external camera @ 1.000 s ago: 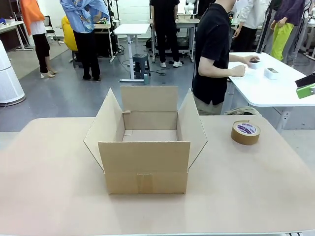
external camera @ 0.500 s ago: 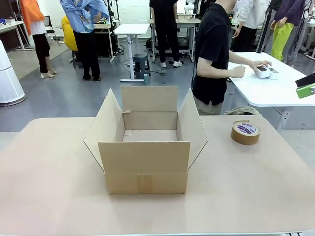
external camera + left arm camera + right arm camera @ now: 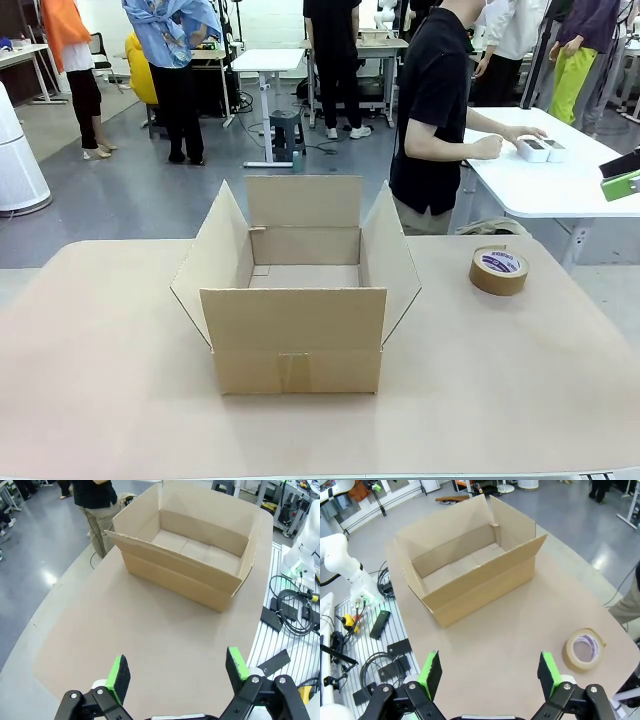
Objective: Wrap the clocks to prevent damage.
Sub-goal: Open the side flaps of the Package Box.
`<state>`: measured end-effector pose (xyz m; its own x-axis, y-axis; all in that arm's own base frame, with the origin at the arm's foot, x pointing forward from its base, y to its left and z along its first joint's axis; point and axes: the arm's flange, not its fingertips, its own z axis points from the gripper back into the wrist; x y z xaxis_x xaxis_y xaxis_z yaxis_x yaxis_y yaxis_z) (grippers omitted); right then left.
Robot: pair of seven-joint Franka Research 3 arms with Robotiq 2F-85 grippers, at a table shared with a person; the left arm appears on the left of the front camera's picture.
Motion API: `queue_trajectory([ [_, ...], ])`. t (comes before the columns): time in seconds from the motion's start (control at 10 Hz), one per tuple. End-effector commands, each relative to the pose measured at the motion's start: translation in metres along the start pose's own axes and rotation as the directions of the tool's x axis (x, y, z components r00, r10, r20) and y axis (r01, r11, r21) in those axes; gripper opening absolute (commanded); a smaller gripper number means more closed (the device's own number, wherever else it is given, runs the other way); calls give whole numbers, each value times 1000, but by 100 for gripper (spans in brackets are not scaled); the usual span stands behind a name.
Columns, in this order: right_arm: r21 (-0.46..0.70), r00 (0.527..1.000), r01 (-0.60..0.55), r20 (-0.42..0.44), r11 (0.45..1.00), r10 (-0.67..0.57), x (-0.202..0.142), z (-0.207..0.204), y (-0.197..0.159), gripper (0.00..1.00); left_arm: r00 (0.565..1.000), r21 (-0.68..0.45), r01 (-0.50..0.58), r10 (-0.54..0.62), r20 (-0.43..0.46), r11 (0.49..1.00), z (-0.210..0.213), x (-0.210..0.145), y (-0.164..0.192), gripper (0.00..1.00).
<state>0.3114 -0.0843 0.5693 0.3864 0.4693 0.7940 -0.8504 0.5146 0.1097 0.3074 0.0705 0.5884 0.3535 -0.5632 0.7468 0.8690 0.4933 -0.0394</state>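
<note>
— What is taking up the most room?

— The brown table (image 3: 90, 360), with a person (image 3: 432, 110) standing beyond its far edge, turning toward a white side table (image 3: 560, 190) past the far right corner.

— And on the brown one?

— An open cardboard box (image 3: 295, 300) is sitting at the middle, flaps standing up, nothing lying inside.

— How are the pincers doing?

— The left gripper (image 3: 178, 668) is hanging over the table's left side with its green pads spread wide, gripping nothing. The right gripper (image 3: 488, 671) is hovering above the right side, equally wide and empty.

— Anything smaller?

— A tape roll (image 3: 499, 269) is lying flat near the far right corner.

— The clocks?

— Two small white items (image 3: 540, 150) are lying on the side table, by its left edge, the person's hand (image 3: 524, 134) resting on them. Whether they are clocks, I cannot tell.
</note>
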Motion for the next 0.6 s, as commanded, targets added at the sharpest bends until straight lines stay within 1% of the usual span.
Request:
queue_trajectory([
  [0.0, 2, 1000, 2, 9, 1000, -2, 0, 0, -1, 100, 1000, 2, -3, 3, 18, 1000, 0, 2, 0, 100],
  [0.3, 2, 1000, 2, 9, 1000, -2, 0, 0, -1, 100, 1000, 2, -3, 3, 18, 1000, 0, 2, 0, 100],
  [0.4, 0, 1000, 0, 0, 1000, 0, 0, 0, 0, 100, 1000, 0, 0, 0, 0, 1000, 0, 0, 0, 94],
  [0.5, -4, 1000, -19, -8, 1000, 19, -2, 14, 13, 40, 1000, -21, -10, 10, 2, 1000, 10, 2, -14, 41],
])
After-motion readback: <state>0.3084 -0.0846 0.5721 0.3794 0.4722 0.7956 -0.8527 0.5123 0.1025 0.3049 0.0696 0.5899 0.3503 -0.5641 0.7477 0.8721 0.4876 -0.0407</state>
